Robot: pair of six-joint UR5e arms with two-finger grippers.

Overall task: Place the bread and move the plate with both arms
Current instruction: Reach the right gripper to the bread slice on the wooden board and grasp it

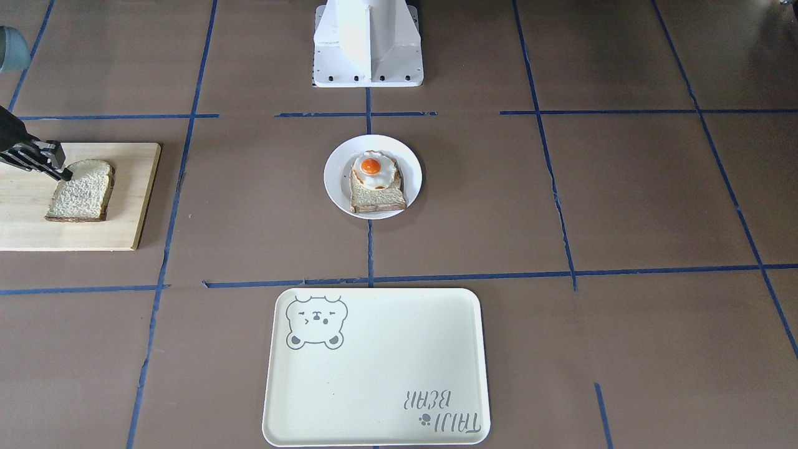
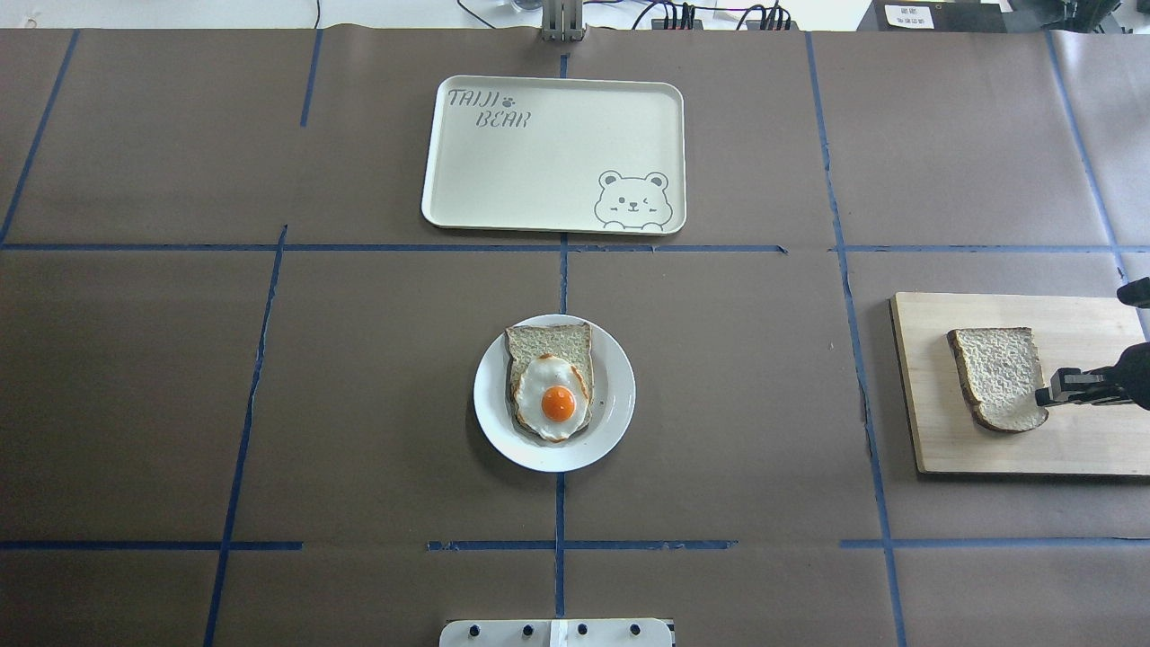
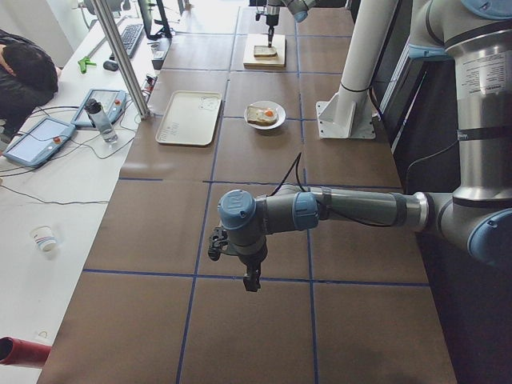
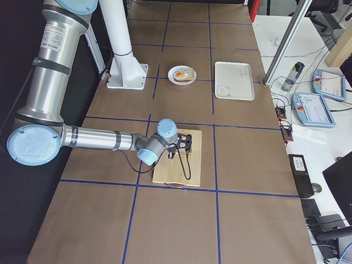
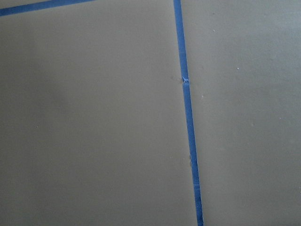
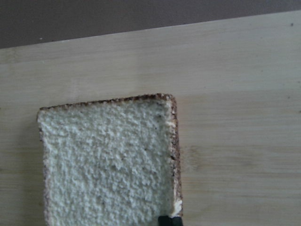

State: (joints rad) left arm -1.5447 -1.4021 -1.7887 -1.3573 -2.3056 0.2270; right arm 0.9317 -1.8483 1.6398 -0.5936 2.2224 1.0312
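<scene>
The bread [image 1: 81, 192] lies flat on a wooden board [image 1: 134, 206] at the table's right end; it also shows in the overhead view [image 2: 997, 377] and the right wrist view [image 6: 108, 160]. My right gripper [image 1: 62, 173] [image 2: 1042, 395] points down at the slice's edge. Its fingers look close together, and one black fingertip [image 6: 169, 220] touches the crust. The small white plate [image 1: 333, 178] [image 2: 620, 395] sits mid-table and holds egg-topped toast [image 1: 374, 178]. My left gripper [image 3: 251, 282] hangs over bare table far from these things. I cannot tell whether it is open or shut.
A cream tray with a bear drawing [image 1: 374, 374] [image 2: 539, 162] lies on the far side of the table beyond the plate. The white pedestal base [image 1: 368, 43] stands on the near side of the plate. Blue tape lines cross the brown table cover.
</scene>
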